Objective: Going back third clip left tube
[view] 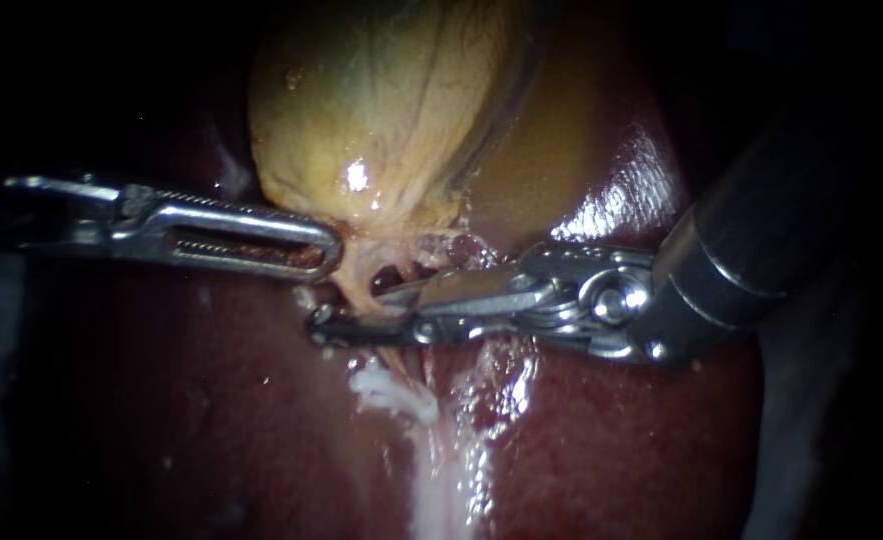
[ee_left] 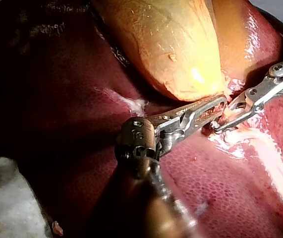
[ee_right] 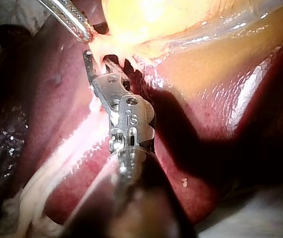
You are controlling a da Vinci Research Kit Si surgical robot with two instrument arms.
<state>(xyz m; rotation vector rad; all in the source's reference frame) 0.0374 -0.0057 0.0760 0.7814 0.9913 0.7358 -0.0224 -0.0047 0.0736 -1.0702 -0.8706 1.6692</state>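
My right instrument point(view: 351, 315) has its jaws open, with a clear gap between them. The left tube point(view: 359, 283) passes down through this gap, just below the gallbladder point(view: 381, 100). I cannot tell if either jaw touches the tube. The lower jaw is the longer one and its tip reaches past the tube to the far side. In the right wrist view the two jaw tips stand apart, with pale tissue between them.

My left instrument point(view: 333, 250) has its jaws closed on the narrow lower end of the gallbladder, just above the tube. The toothed edges lie nearly together and meet at the tip. In the left wrist view this tip is just beside the open jaws of the right instrument.

A second pale strand runs beside the left tube, with a small dark hole between the two. Under both instruments lies the dark red, wet liver point(view: 211, 400). A white band point(view: 431, 470) runs on the liver away from the tube.
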